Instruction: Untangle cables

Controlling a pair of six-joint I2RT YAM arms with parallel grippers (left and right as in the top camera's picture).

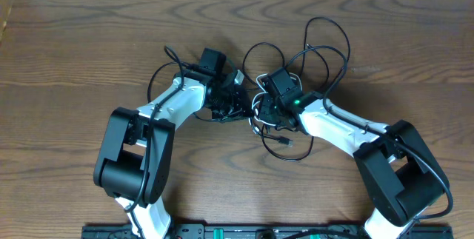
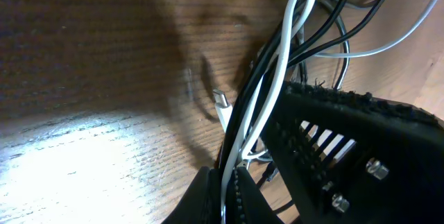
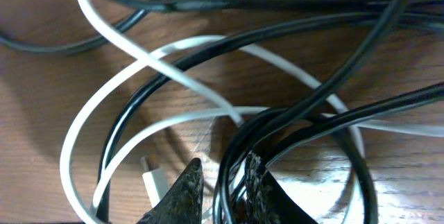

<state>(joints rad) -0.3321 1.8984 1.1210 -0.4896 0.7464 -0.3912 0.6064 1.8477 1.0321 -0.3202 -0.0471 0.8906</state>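
The tangle of thin flexible cables [image 1: 254,107], black with one white, lies at the middle of the brown wooden table [image 1: 74,46], directly between the two claws. Its slack loops spread toward the far edge and the right side, and one black tail runs toward the near edge.

The left gripper [image 2: 225,191] is almost closed. The white cable [image 2: 277,71] and a black cable [image 2: 244,96] run lengthwise through the narrow gap between its fingers. The right gripper [image 3: 220,186] is also nearly closed, with a black cable [image 3: 229,148] loose between its fingers. A white plug [image 3: 151,181] lies just beside its left finger.

In the overhead view the claws sit near each other, side by side on the knot. The separating axis is therefore judged to run left to right. The right arm is nearer the loose loops.
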